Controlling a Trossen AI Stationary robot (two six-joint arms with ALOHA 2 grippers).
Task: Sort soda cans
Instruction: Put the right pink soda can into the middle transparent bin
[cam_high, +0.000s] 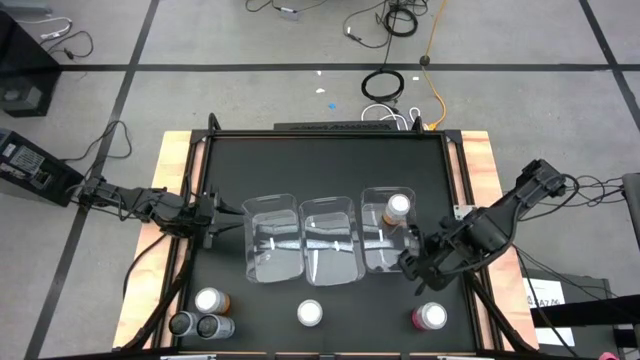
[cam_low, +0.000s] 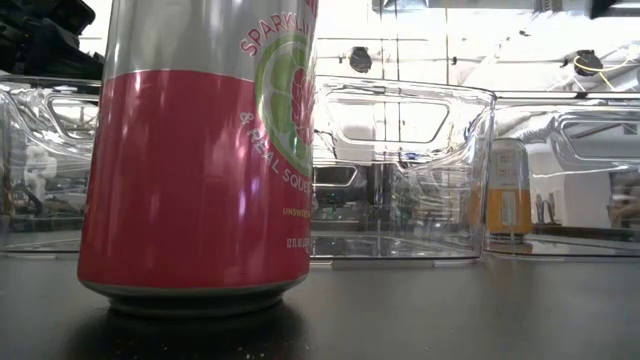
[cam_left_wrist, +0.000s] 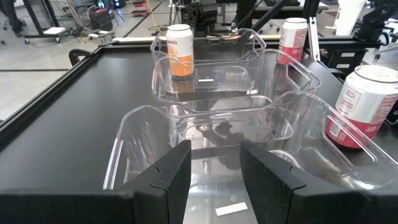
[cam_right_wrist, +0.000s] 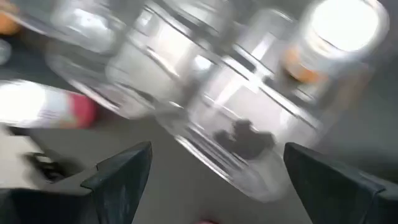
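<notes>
Three clear bins (cam_high: 303, 240) stand side by side mid-table. One orange-brown can (cam_high: 398, 207) (cam_low: 508, 200) (cam_left_wrist: 180, 50) stands upright in the right-hand bin. On the table's near strip stand another orange-brown can (cam_high: 208, 300), two silver-grey cans (cam_high: 198, 326), a red-pink can (cam_high: 310, 313) (cam_low: 200, 150) and a second red-pink can (cam_high: 430, 317). My left gripper (cam_high: 215, 222) (cam_left_wrist: 214, 168) is open, just left of the left bin. My right gripper (cam_high: 418, 270) (cam_right_wrist: 214, 180) is open wide, hovering by the right bin's near right corner, farther back than that second red-pink can.
The black table top has a raised frame and wooden side strips (cam_high: 170, 160). Bare black surface lies between the bins and the far edge (cam_high: 330, 165). Cables and floor lie beyond the table. The bins' clear walls (cam_left_wrist: 186, 112) stand directly ahead of my left gripper.
</notes>
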